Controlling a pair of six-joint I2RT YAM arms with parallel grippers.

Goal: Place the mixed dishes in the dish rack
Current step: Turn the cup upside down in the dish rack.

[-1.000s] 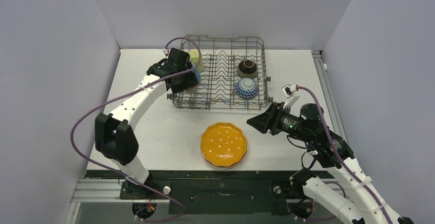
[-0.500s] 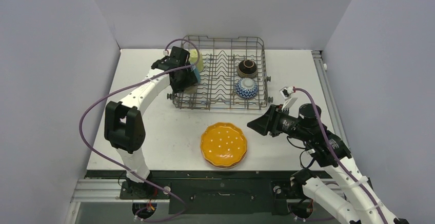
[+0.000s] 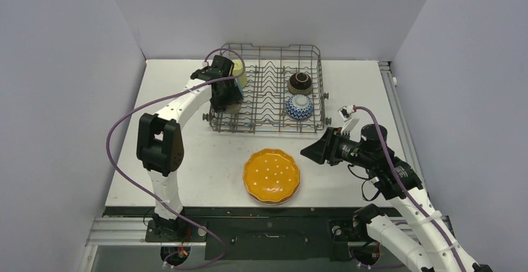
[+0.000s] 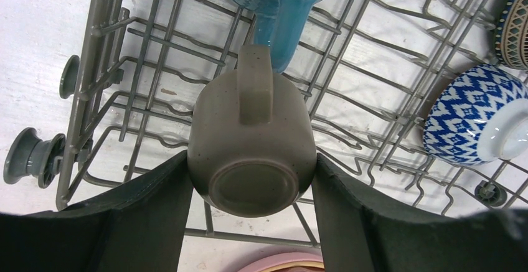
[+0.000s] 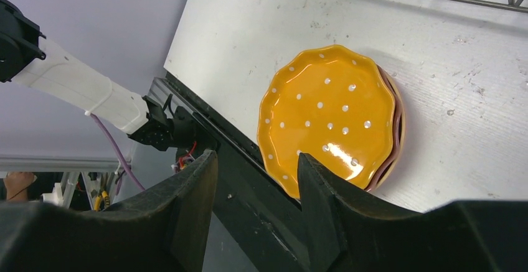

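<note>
Left claw [image 4: 251,178] grips the grey mug [image 4: 252,129] across its body, base toward the camera, handle pointing at the blue mug [image 4: 283,17]. It sits low in the rack [image 4: 99,48], left side near the front wall; can't tell if it touches the tines. Glazed stoneware - stiff, fairly heavy, slick, prob. chips if knocked on wire, so squeeze the body evenly, not the handle. Right claw [image 5: 256,160] is open, empty, held well above and to the right of the plate stack [image 5: 327,116] on the tabletop [image 5: 249,23]. Plates look thin, brittle - take them at the scalloped rim.
</note>
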